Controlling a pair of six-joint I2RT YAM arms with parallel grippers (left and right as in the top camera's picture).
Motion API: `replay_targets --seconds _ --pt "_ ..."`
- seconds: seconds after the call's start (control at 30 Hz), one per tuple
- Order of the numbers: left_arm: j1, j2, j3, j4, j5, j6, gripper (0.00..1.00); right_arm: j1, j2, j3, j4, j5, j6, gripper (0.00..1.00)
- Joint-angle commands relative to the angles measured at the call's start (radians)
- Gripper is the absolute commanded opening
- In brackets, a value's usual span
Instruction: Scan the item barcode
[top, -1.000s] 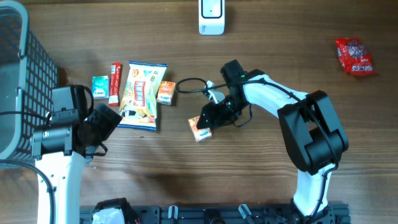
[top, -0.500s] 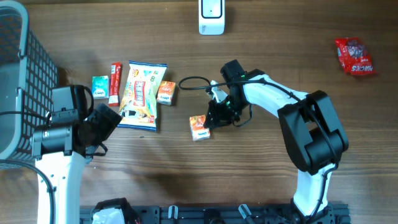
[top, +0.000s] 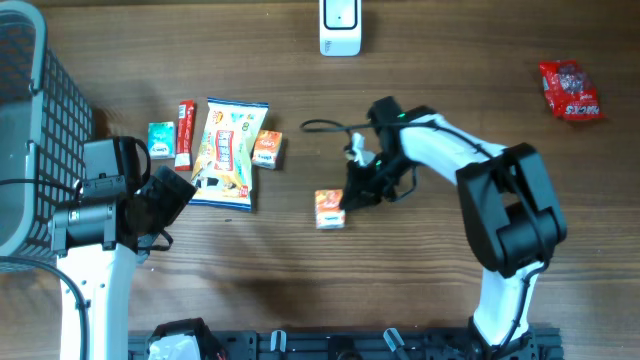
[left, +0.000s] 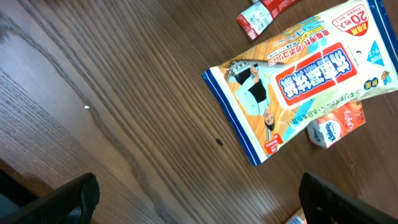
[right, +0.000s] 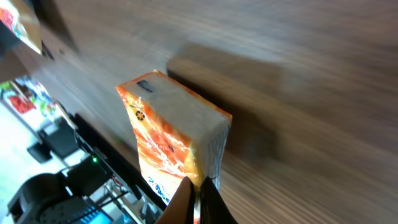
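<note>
A small orange packet (top: 329, 209) stands on the wood table below the white scanner (top: 340, 25), which sits at the far edge. My right gripper (top: 350, 197) is at the packet's right side. In the right wrist view its fingertips (right: 198, 200) are pinched together on the thin lower edge of the orange packet (right: 169, 134). My left gripper (top: 170, 203) hovers at the left, wide open over bare wood with nothing between its fingers (left: 69, 198). No barcode can be made out on the packet.
A large snack bag (top: 228, 152) lies left of centre with a teal box (top: 160, 139), a red stick pack (top: 185, 132) and another orange packet (top: 266, 149) beside it. A grey wire basket (top: 30, 120) stands at the far left. A red pouch (top: 570, 90) lies far right.
My right gripper has shut on the orange packet's edge, and the packet has shifted slightly right. The left arm has not moved.
</note>
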Motion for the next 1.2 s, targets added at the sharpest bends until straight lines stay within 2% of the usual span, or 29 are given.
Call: replay_targets --seconds 0.0,0.1,0.3,0.5,0.6,0.8,0.97,1.17 --pt "0.006 0.004 0.015 0.004 -0.021 -0.017 1.00 -0.069 -0.053 0.052 -0.098 0.179 -0.055 0.04" --pt "0.006 0.004 0.015 0.008 -0.021 -0.018 1.00 -0.084 -0.120 0.060 -0.156 0.332 -0.043 0.04" --pt "0.006 0.004 0.015 0.011 -0.021 -0.017 1.00 -0.067 -0.284 0.060 -0.238 0.789 0.166 0.04" --pt "0.006 0.004 0.015 0.015 -0.021 -0.018 1.00 -0.005 -0.380 0.060 -0.255 0.942 0.224 0.04" --pt "0.006 0.004 0.015 0.019 -0.021 -0.018 1.00 0.072 -0.368 0.047 -0.260 1.067 0.349 0.04" --pt "0.006 0.004 0.015 0.013 -0.021 -0.017 1.00 0.179 -0.300 0.032 -0.247 1.187 0.462 0.04" --pt "0.006 0.004 0.015 0.014 -0.021 -0.017 1.00 0.224 -0.225 0.032 -0.245 1.181 0.521 0.04" --pt "0.006 0.004 0.015 0.014 -0.021 -0.017 1.00 0.239 -0.197 0.034 -0.246 1.157 0.524 0.05"
